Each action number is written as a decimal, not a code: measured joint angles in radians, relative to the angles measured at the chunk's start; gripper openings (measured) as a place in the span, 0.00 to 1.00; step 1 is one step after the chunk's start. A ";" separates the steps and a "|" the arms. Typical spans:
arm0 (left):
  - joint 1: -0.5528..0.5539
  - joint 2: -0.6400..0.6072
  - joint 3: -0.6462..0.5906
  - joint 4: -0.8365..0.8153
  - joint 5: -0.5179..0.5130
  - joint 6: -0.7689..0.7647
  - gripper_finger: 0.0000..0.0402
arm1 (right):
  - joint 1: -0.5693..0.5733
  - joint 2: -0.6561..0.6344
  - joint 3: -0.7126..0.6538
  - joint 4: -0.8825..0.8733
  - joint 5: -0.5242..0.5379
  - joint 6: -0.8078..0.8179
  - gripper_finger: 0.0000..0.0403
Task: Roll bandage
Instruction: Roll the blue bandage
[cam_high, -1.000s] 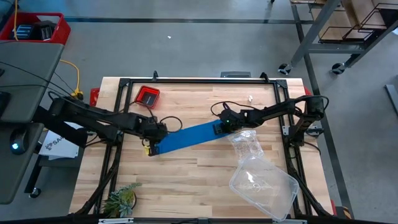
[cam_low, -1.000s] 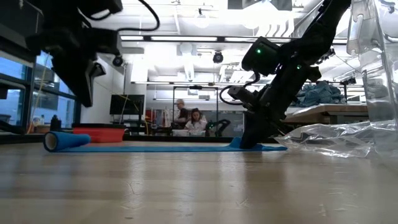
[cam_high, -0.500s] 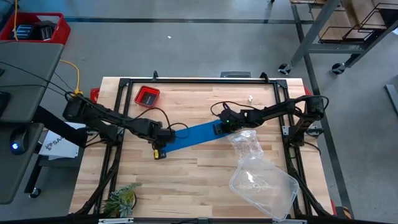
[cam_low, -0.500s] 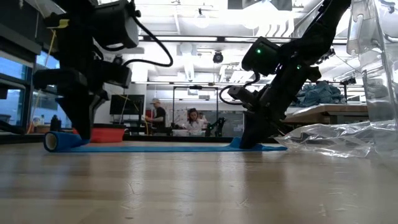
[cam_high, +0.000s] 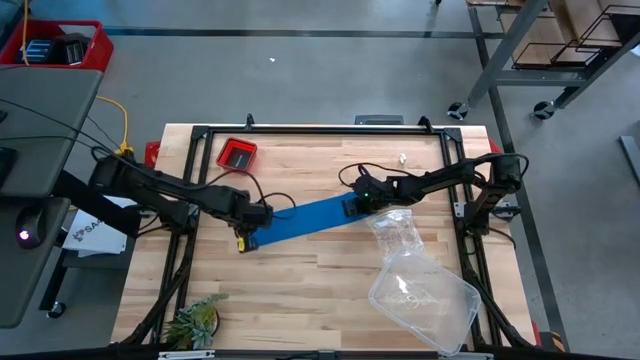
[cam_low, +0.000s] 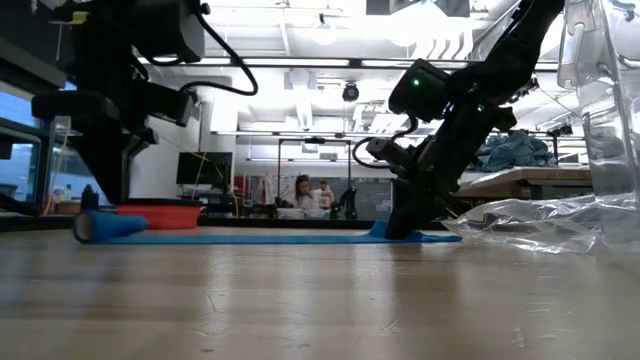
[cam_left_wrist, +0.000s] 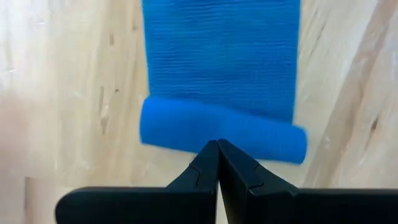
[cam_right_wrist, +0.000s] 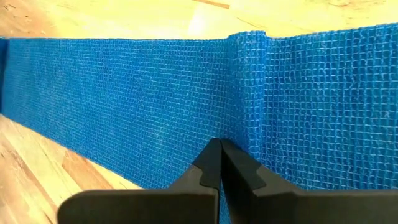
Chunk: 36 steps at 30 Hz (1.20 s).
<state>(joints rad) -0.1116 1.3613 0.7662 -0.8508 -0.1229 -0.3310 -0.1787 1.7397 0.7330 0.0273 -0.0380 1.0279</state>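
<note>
Item: bandage (cam_high: 305, 220), bright blue, lying mid-table as a flat band running diagonally from the centre toward the left arm's side, w/ the left-hand end already wound into a short stubby roll; I see that roll in the low view resting on the wood, and in the left wrist view as a thick blue tube across the band's end. Fabric is open-weave mesh w/ one raised fold near the right-hand end, per right wrist view. Left gripper (cam_left_wrist: 218, 152): fingers pressed together, nothing between them, tips just beside the rolled end on its outer side; can't tell if they touch it. Right gripper (cam_right_wrist: 220, 152): fingers together, tips down on the flat far end of the band by the fold; in the low view I see that arm planted on the blue strip. Table (cam_high: 300, 290): light wood planks, black frame round the edge. Other contents: small red tray (cam_high: 238, 154) near the back-left corner, well apart from the band; crumpled clear plastic bag (cam_high: 396, 232) just beside the band's right end; clear plastic container (cam_high: 423, 296) toward the front right, touching the bag's edge; small green plant (cam_high: 196, 322) at the front-left edge. Beyond the table, low view: a person (cam_low: 298, 195) far back in the room.
</note>
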 joint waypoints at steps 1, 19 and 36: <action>0.000 -0.002 0.000 -0.005 -0.010 0.000 0.00 | 0.000 0.000 0.000 0.000 0.000 0.000 0.00; 0.109 0.093 0.001 0.196 0.076 0.038 0.00 | 0.000 0.000 0.000 0.001 0.000 -0.008 0.00; 0.090 0.110 0.001 0.056 0.162 -0.001 0.00 | 0.000 0.000 0.001 -0.003 0.000 -0.008 0.00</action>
<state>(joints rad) -0.0212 1.4709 0.7670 -0.7952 0.0391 -0.3325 -0.1787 1.7393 0.7338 0.0238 -0.0380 1.0203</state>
